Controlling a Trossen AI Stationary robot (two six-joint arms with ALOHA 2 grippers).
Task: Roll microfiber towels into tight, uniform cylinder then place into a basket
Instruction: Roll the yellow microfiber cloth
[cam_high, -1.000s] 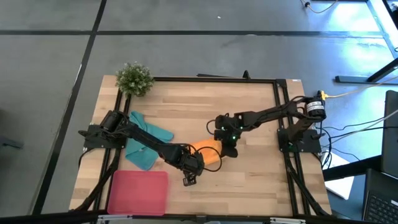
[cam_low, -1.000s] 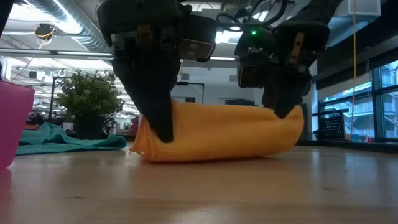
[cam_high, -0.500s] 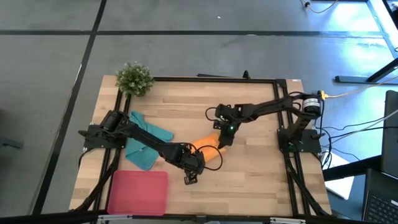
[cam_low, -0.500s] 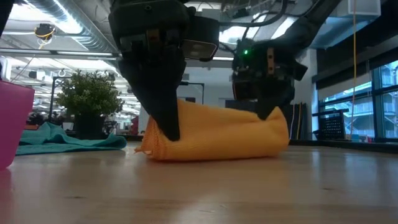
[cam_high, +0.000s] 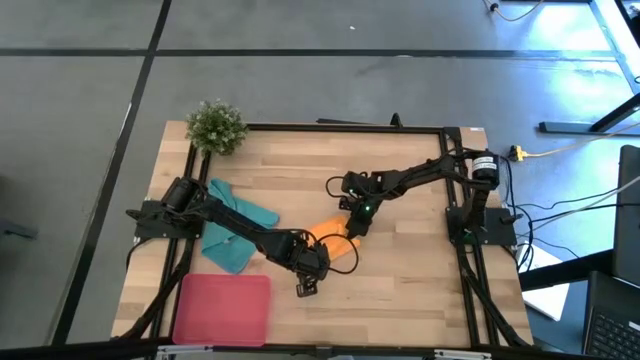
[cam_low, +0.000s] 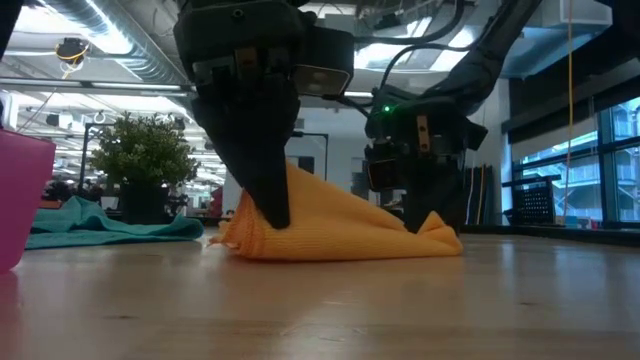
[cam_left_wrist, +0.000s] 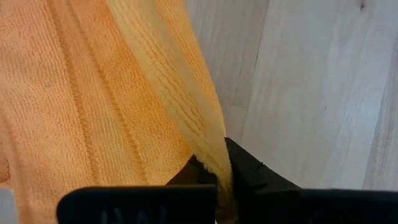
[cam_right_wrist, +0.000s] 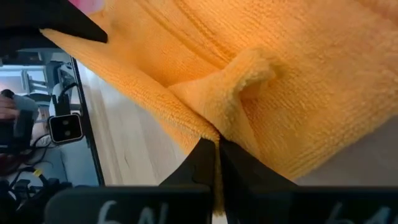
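The orange towel (cam_high: 336, 246) lies near the table's middle, a wedge in the low view (cam_low: 340, 228), high at one end and low at the other. My left gripper (cam_high: 316, 264) is shut on its near-left end (cam_low: 272, 215). My right gripper (cam_high: 354, 222) is shut on its far-right end (cam_low: 415, 222). The teal towel (cam_high: 235, 228) lies crumpled flat at the left. The pink basket (cam_high: 222, 308) stands at the near left corner. My left gripper pinches a folded edge of the orange towel (cam_left_wrist: 210, 149) between its two fingers, which come from above and point down (cam_low: 262, 180). That end stands raised while the towel's underside rests on the table. My right gripper pinches a small fold of the towel (cam_right_wrist: 210, 123) near its other end between its shut fingers, coming from above. That end (cam_low: 438, 240) lies low on the table, and the cloth slopes up from it toward the left gripper.
A small green potted plant (cam_high: 216, 126) stands at the far left corner, also seen in the low view (cam_low: 145, 160). The basket's pink wall (cam_low: 20, 200) shows at the low view's left. A black frame (cam_high: 445, 180) edges the wooden table. Bare wood lies to the near right.
My right gripper has moved toward the table's far edge and slightly left, staying shut on the towel. The towel's right end has dropped and drawn out, so the even roll is now a wedge. Its left end has stayed where it was.
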